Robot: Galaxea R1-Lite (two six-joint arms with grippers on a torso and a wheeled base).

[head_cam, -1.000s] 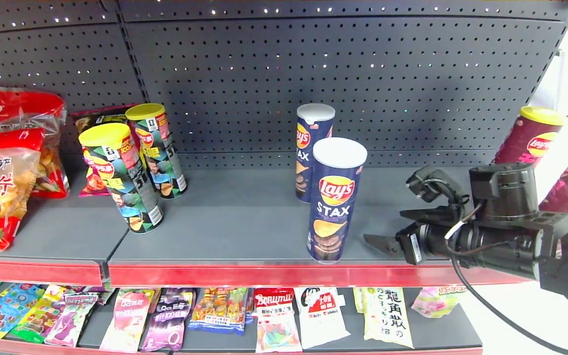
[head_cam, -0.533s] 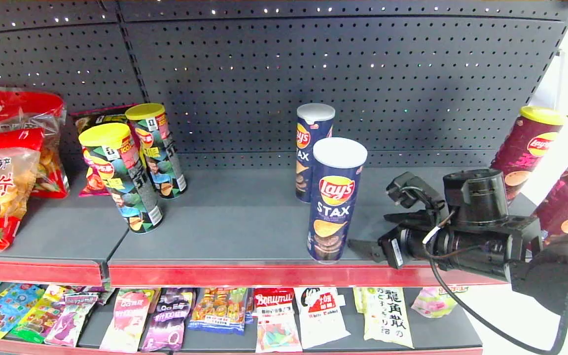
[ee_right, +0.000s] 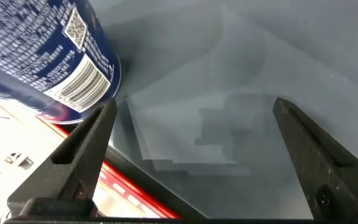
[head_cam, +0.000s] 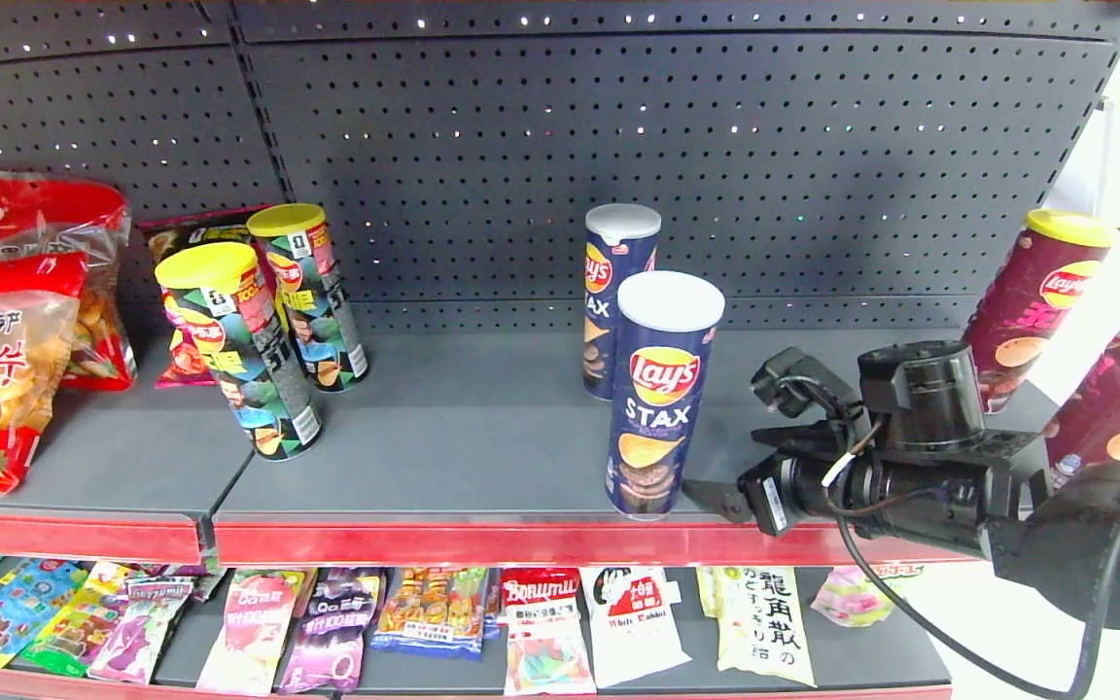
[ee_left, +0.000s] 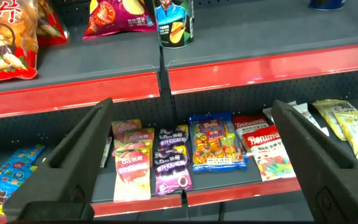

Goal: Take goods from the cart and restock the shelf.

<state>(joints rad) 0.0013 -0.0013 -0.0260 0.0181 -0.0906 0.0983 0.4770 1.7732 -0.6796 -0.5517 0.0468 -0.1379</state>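
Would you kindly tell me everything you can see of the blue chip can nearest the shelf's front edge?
The front blue can is a tall tube, seemingly cardboard, with a flat white lid, a dark blue wrap showing a yellow-and-red logo and pictured chips, and a barcode on its side. It stands upright at the front edge of the grey shelf, just ahead of a matching can. The open right gripper sits low beside its base; contact cannot be told.

The blue chip can (head_cam: 662, 389) looks glossy, the grey shelf (head_cam: 482, 428) matt painted metal.
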